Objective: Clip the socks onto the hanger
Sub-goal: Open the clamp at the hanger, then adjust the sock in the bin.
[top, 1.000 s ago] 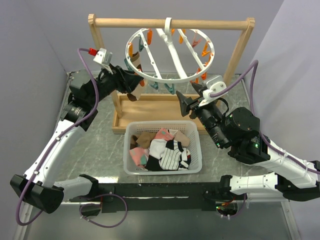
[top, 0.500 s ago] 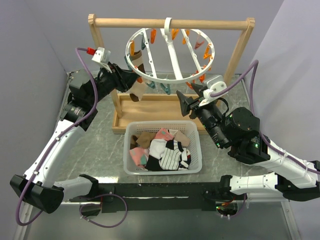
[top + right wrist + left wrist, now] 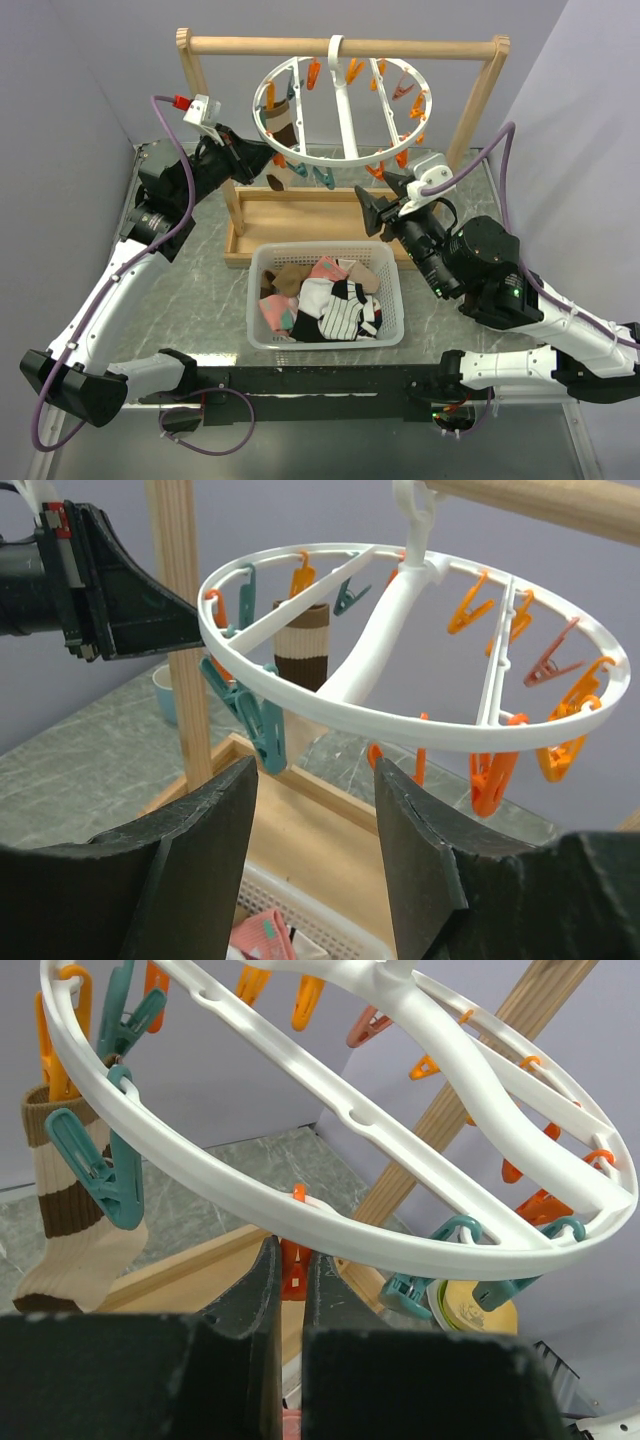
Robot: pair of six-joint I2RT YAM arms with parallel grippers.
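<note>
The hanger (image 3: 345,158), a white ring with orange and teal pegs, hangs tilted from the wooden bar. A brown-and-cream striped sock (image 3: 279,127) hangs at its left side, pinched by a teal peg (image 3: 100,1165). My left gripper (image 3: 260,162) is under the ring's left rim, shut on an orange peg (image 3: 293,1272). My right gripper (image 3: 378,195) hovers open just right of the ring's near rim (image 3: 400,720), with nothing between its fingers (image 3: 225,800). More socks (image 3: 330,300) lie in the basket.
A white mesh basket (image 3: 252,318) sits at the table's middle front. Behind it lies a shallow wooden tray (image 3: 300,215) at the foot of the tall wooden frame (image 3: 260,45). A small cup (image 3: 163,692) stands beyond the frame's left post.
My left jaws have closed onto an orange peg. The ring's near edge has swung to the left. The right gripper has narrowed only slightly.
</note>
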